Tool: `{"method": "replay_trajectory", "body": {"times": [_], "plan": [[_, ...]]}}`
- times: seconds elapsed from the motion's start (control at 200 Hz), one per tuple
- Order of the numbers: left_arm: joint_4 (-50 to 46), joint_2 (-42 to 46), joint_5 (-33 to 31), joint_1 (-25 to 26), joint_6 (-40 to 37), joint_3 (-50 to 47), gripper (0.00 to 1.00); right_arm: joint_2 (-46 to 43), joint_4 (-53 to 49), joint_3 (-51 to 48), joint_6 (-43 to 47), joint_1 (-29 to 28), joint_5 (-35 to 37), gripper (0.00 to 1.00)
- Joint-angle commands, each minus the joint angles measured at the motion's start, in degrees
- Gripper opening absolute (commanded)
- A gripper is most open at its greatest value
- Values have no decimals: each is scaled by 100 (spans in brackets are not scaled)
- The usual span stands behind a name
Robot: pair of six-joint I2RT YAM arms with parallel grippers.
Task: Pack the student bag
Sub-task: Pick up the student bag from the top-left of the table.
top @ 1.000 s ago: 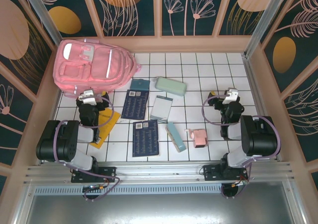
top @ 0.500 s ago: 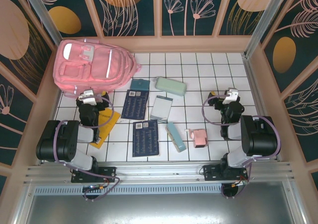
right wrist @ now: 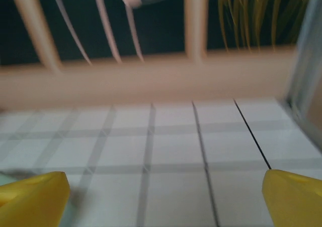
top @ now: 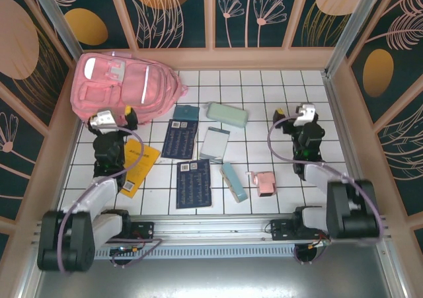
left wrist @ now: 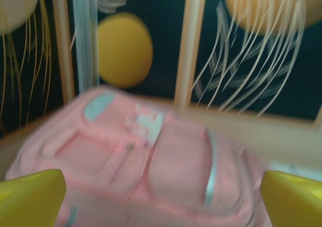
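Observation:
The student bag (top: 122,86) is a large pink backpack lying at the far left corner of the tiled table. In the left wrist view the student bag (left wrist: 151,171) lies just ahead, blurred, with its pale patch and a light zip line showing. My left gripper (top: 117,117) hovers at the bag's near edge, open, and my left gripper (left wrist: 161,202) has nothing between its yellow fingertips (left wrist: 30,197). My right gripper (top: 292,118) is open over bare tiles at the right. My right gripper (right wrist: 163,202) faces the back wall, with nothing between its yellow fingertips (right wrist: 294,197).
Between the arms lie a yellow book (top: 137,167), two dark blue notebooks (top: 180,139) (top: 193,183), a small teal item (top: 186,113), a green pencil case (top: 227,114), a silver-white notebook (top: 215,143), a light blue case (top: 233,182) and a small pink item (top: 265,182). Wooden walls surround the table.
Both arms have lifted their grippers. My left gripper has shifted left toward the bag, my right gripper a little farther back. Both stay open; nothing on the table has moved.

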State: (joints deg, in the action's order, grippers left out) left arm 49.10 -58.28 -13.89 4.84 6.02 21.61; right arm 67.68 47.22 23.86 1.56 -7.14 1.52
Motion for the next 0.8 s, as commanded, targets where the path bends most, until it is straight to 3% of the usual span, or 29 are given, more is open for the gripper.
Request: {"method": "replay_trajectory", "body": {"times": [0.0,0.095,0.155,0.225,0.28,0.345,0.405,0.48,0.536,0.591,0.791], "plan": [[-1649,369,-45,494,715,945,99,-796,-782,624,271,-855,365,99],[-3270,372,-525,1386,533,2227,99,-993,-1796,1553,545,-1859,516,99],[-4279,158,-963,1824,424,3127,99,-970,-2498,2261,416,-2430,968,99],[-5584,-247,-1638,1836,1279,4252,99,-860,-3493,3132,-352,-2809,1695,99],[-6176,-569,-1879,1827,1315,4824,99,-705,-4633,3923,-1448,-2690,1756,99],[-6277,-868,-1783,1830,1187,5118,99,-535,-5441,4516,-1887,-2453,1491,99],[-5853,-1064,-1566,1827,1253,5071,99,-492,-5446,4557,-2170,-1796,685,99],[-5954,-1614,-1551,1806,1370,5415,99,-476,-5394,4496,-2421,-1482,172,99],[-6522,-2316,-1754,1716,1590,6133,98,-249,-5795,4786,-2226,-1492,-220,99],[-6857,-2996,-1514,1540,1675,6702,99,-25,-6138,5050,-2134,-1591,-531,99],[-7571,-4792,-179,690,1968,8184,99,185,-6164,4763,-2381,-2282,-168,99]]}}
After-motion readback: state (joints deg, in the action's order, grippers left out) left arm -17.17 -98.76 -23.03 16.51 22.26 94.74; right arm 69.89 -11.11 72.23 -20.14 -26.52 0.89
